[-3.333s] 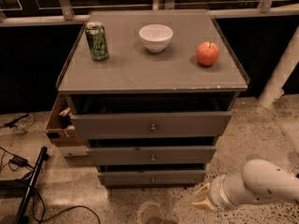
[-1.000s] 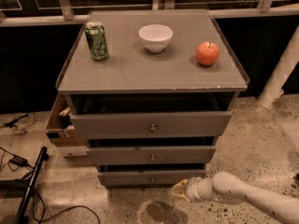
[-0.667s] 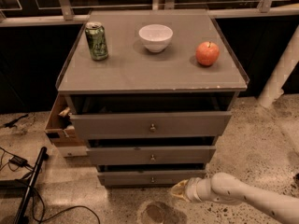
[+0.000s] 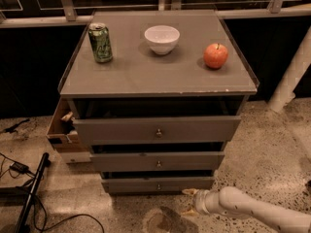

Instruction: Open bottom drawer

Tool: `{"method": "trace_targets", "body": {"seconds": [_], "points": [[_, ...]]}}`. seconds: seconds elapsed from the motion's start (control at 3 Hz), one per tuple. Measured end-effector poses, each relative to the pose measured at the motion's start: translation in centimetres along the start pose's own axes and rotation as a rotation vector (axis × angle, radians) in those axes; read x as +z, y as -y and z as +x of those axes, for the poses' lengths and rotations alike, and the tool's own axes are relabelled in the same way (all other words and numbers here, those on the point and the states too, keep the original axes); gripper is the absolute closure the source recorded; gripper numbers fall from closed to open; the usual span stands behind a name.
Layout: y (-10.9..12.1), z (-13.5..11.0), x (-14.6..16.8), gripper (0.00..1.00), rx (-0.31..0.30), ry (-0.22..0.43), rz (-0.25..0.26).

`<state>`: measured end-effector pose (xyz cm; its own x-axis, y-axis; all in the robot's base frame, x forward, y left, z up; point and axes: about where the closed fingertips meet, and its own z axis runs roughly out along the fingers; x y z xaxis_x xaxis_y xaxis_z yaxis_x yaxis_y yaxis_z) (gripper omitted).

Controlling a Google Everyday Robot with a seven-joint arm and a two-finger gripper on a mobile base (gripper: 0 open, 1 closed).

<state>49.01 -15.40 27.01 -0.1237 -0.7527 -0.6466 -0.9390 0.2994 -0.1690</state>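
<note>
The bottom drawer (image 4: pixel 158 184) is the narrowest grey front at the foot of the cabinet, with a small round knob (image 4: pixel 158 186) at its middle. A dark gap shows above it, and no inner panels are visible. My gripper (image 4: pixel 187 201) is low over the floor, just below the right part of the drawer's front, pointing left. Its two pale fingers (image 4: pixel 187 192) are spread apart and hold nothing. They do not touch the knob. The white arm (image 4: pixel 252 208) comes in from the lower right.
The middle drawer (image 4: pixel 158 161) and top drawer (image 4: pixel 156 129) stick out above. A green can (image 4: pixel 100 42), white bowl (image 4: pixel 162 38) and red apple (image 4: pixel 215 56) stand on the cabinet top. A cardboard box (image 4: pixel 62 130) sits at the left, with cables and a black pole (image 4: pixel 29 193) beside it. A white post (image 4: pixel 291 76) stands at the right.
Since 3.3 s ago the arm has reached left and down to the bottom drawer's right end. It is still moving. The drawers have not moved.
</note>
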Motion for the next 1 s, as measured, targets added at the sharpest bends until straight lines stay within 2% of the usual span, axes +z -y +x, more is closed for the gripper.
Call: {"method": "trace_targets", "body": {"seconds": [0.33,1.0], "points": [[0.7,2.3,1.7,0.0,-0.013,0.007,0.017],[2.4,5.1,4.6,0.0,-0.021,0.025,0.037]]}}
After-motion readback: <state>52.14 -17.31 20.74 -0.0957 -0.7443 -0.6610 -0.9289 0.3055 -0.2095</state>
